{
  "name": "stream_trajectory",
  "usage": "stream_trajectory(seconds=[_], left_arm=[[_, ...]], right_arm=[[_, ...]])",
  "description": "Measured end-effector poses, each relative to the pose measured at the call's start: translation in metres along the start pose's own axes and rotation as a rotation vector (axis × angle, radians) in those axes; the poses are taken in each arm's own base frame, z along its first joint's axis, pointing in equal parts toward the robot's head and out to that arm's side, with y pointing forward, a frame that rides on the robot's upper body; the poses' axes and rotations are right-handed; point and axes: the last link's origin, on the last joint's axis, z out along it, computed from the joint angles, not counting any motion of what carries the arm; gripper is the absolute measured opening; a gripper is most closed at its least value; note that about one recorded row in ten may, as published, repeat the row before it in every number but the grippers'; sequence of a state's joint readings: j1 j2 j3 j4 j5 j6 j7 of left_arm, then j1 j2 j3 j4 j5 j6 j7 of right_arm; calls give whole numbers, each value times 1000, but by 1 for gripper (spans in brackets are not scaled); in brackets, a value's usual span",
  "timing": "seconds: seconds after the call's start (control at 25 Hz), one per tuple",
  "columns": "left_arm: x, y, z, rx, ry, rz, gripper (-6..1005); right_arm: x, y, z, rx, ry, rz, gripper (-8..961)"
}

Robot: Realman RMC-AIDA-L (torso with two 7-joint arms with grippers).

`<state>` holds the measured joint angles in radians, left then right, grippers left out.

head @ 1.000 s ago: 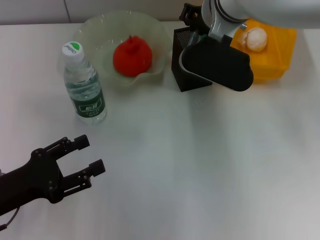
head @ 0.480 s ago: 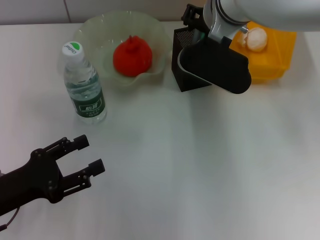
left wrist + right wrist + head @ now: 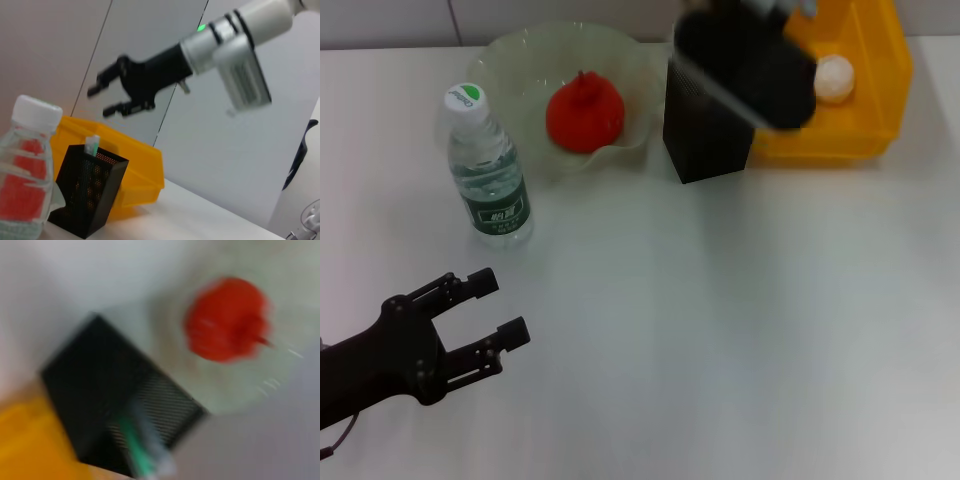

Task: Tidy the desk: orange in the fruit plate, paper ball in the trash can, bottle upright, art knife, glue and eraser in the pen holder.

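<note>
Setting: office-type desk. Indicators: plain white tabletop (image 3: 720, 330), black perforated-metal pen holder (image 3: 705, 130) at far centre, pale panelled wall (image 3: 150, 30) behind the desk.

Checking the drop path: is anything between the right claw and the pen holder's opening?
Nothing visible does. The right claw hangs open and empty above the pen holder, with only air between them. A green-tipped item stands inside the holder.

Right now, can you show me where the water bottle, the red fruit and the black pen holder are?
bottle (image 3: 490, 190), head view, on its green label.
red fruit (image 3: 584, 112), head view, middle of the fruit.
pen holder (image 3: 706, 138), head view, its front wall.
</note>
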<state>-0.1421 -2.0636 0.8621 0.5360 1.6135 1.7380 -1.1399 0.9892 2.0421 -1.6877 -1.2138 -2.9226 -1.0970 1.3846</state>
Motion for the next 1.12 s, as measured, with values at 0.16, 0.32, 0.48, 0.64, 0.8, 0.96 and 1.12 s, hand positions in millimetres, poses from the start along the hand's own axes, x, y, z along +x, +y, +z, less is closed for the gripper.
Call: stream_trajectory(seconds=[0.16, 0.32, 0.48, 0.64, 0.8, 0.96, 1.12], left_arm=[[4, -2, 0, -5, -2, 17, 802], [15, -8, -5, -3, -2, 65, 802], [27, -13, -12, -3, 12, 99, 802], [43, -18, -23, -20, 25, 146, 802], [56, -21, -29, -68, -13, 196, 802], [58, -20, -28, -120, -55, 208, 802], [56, -19, -19, -180, -133, 220, 802]], right_arm=[[23, -6, -16, 81, -9, 192, 483], [43, 7, -28, 128, -132, 615, 490], [54, 21, -37, 132, -280, 892, 498], [54, 51, -54, 90, -546, 1186, 505], [30, 107, -69, -6, -835, 1340, 512], [14, 150, -77, -37, -941, 1392, 520], [-13, 209, -86, -76, -1022, 1435, 527]])
